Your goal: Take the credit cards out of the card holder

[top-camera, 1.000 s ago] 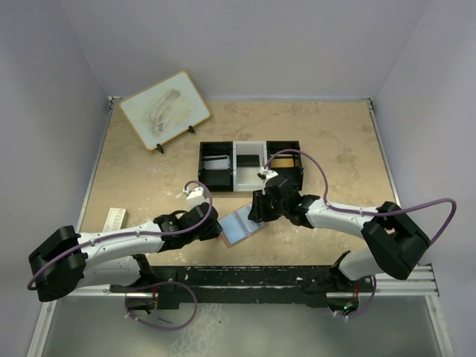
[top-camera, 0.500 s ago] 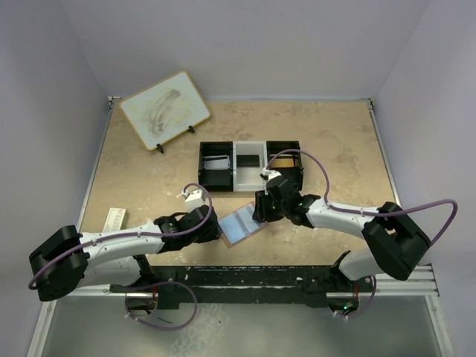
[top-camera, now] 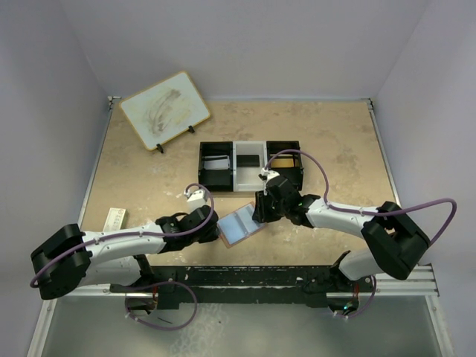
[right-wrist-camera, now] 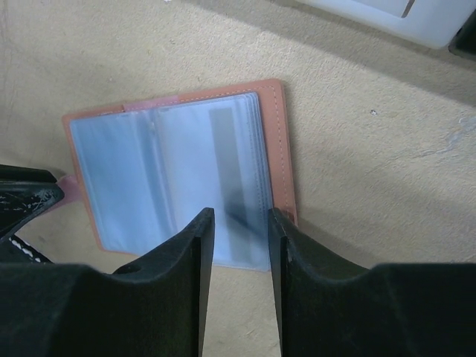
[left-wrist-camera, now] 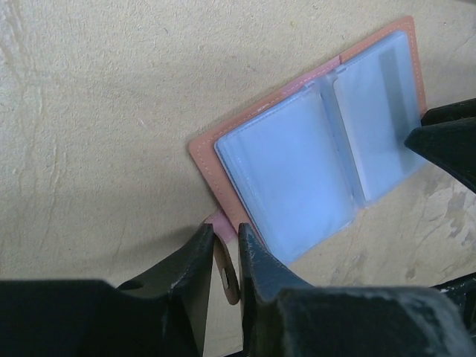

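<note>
The reddish-brown card holder point(top-camera: 239, 225) lies open on the table, its blue-grey clear sleeves facing up. My left gripper point(top-camera: 215, 233) is shut on the holder's small strap tab point(left-wrist-camera: 225, 271) at the middle of its left edge point(left-wrist-camera: 312, 149). My right gripper point(top-camera: 259, 216) is open, its fingertips point(right-wrist-camera: 240, 223) just over the near edge of the right-hand sleeve point(right-wrist-camera: 178, 163). A credit card point(right-wrist-camera: 225, 149) shows only as a darker stripe through that sleeve. No card is out of the holder.
A black-white-black tray point(top-camera: 251, 165) with three compartments stands just behind the holder, with flat items in it. A white board with a wooden rim point(top-camera: 165, 110) leans at the back left. A small white tag point(top-camera: 114, 219) lies at the left edge.
My right gripper has shifted slightly down toward the holder's right edge. My left arm has crept a little right; the holder has barely moved.
</note>
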Controlling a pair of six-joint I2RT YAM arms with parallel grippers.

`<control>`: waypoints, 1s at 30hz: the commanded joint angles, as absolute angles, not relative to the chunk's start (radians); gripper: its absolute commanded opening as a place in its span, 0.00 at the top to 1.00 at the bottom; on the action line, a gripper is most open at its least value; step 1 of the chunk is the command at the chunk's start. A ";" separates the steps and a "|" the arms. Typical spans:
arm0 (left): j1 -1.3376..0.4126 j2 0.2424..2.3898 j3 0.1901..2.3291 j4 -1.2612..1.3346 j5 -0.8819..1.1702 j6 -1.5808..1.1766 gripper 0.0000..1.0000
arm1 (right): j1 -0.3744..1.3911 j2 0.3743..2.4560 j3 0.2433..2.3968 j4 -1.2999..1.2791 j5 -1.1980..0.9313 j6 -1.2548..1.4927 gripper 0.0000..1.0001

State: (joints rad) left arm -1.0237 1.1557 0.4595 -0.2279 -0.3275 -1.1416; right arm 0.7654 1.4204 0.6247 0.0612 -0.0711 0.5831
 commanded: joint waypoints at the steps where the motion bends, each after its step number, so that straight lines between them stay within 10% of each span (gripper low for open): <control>1: -1.029 1.161 0.457 -0.186 -0.334 -1.123 0.87 | 0.764 1.409 0.644 0.104 -0.101 0.573 0.64; 30: -1.031 1.132 0.461 -0.249 -0.394 -1.110 1.00 | 0.764 1.469 0.691 0.064 -0.082 0.540 0.62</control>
State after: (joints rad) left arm -1.0241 1.1557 0.4595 -0.2546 -0.3634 -1.1324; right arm 0.7654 1.4574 0.6666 0.0418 -0.0883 0.5636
